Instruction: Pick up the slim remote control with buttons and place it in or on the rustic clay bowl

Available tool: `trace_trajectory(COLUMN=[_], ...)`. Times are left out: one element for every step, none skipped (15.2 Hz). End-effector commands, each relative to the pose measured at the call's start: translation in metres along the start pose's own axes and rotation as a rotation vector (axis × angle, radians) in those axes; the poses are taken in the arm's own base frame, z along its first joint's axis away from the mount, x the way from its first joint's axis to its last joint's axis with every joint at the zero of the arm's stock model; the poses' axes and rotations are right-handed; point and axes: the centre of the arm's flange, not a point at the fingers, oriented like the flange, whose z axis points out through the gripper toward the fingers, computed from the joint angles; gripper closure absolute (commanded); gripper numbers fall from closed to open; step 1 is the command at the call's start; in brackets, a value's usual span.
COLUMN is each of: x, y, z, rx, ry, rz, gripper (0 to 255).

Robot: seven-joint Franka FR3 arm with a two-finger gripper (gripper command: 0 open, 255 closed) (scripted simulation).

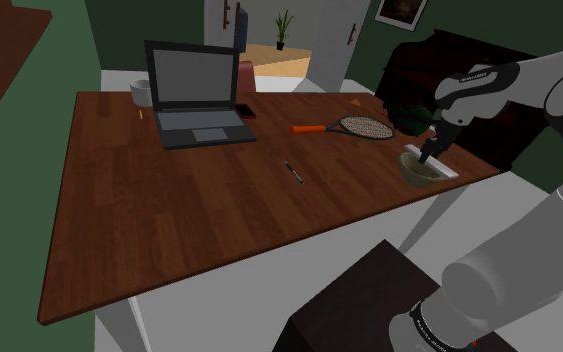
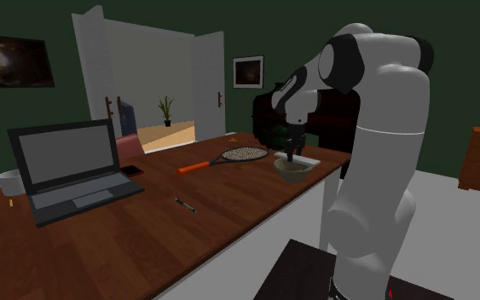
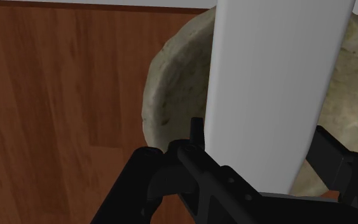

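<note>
A slim remote (image 1: 443, 167), drawn plain white with no buttons showing, is held above the mottled clay bowl (image 1: 417, 174) at the table's corner near the arm. My black gripper (image 1: 432, 153) comes down from above and is shut on the remote. In the wrist view the remote (image 3: 279, 76) is a white slab clasped between my fingers (image 3: 197, 135), with the bowl (image 3: 171, 95) right beneath it. In the second exterior view the gripper (image 2: 291, 154) stands over the bowl (image 2: 292, 173), and the remote (image 2: 307, 159) is held above the rim.
On the wooden table (image 1: 169, 220) are an open laptop (image 1: 197, 95), a small dark phone (image 1: 244, 110), a white cup (image 1: 141, 92), a pen (image 1: 294, 171) and an orange-handled racket (image 1: 354, 127). A dark green object (image 1: 414, 118) sits just behind the bowl.
</note>
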Motion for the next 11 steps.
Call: trace_trajectory(x=[0.000,0.000,0.000,0.000,0.000,0.000,0.000,0.000,0.000,0.000,0.000], y=[0.000,0.000,0.000,0.000,0.000,0.000,0.000,0.000,0.000,0.000,0.000], z=[0.000,0.000,0.000,0.000,0.000,0.000,0.000,0.000,0.000,0.000,-0.013], rx=[0.000,0.000,0.000,0.000,0.000,0.000,0.000,0.000,0.000,0.000,0.000], ry=[0.001,0.001,0.001,0.001,0.001,0.001,0.001,0.001,0.001,0.001,0.001], rz=[0.000,0.000,0.000,0.000,0.000,0.000,0.000,0.000,0.000,0.000,0.000], gripper=[255,255,255,255,0,0,0,0,0,0,0])
